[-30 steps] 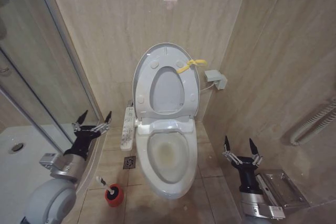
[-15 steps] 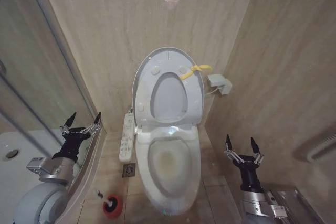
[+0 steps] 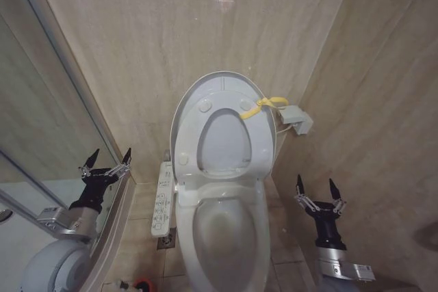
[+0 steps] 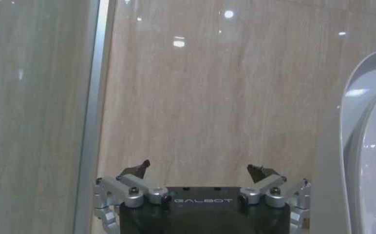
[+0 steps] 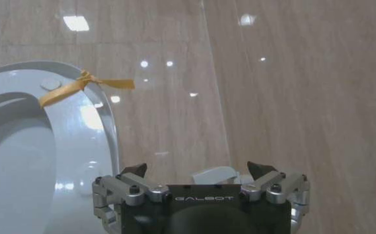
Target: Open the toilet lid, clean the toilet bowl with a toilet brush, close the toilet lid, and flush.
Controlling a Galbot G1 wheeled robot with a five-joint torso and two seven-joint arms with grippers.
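Left arm: raised low on robot's left, wrist upright | left end effector: fingers spread apart, tips up, empty | Right arm: raised low on robot's right, wrist upright | right end effector: fingers spread apart, tips up, empty

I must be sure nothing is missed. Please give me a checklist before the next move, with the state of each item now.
1. Toilet lid raised against the wall: ok.
2. Seat up, toilet bowl exposed: ok.
3. Left gripper open, holding nothing: ok.
4. Right gripper open, holding nothing: ok.
5. Toilet brush in hand: not ok; its red holder sits at the head view's bottom edge.
6. Yellow ribbon intact on the lid rim: ok.
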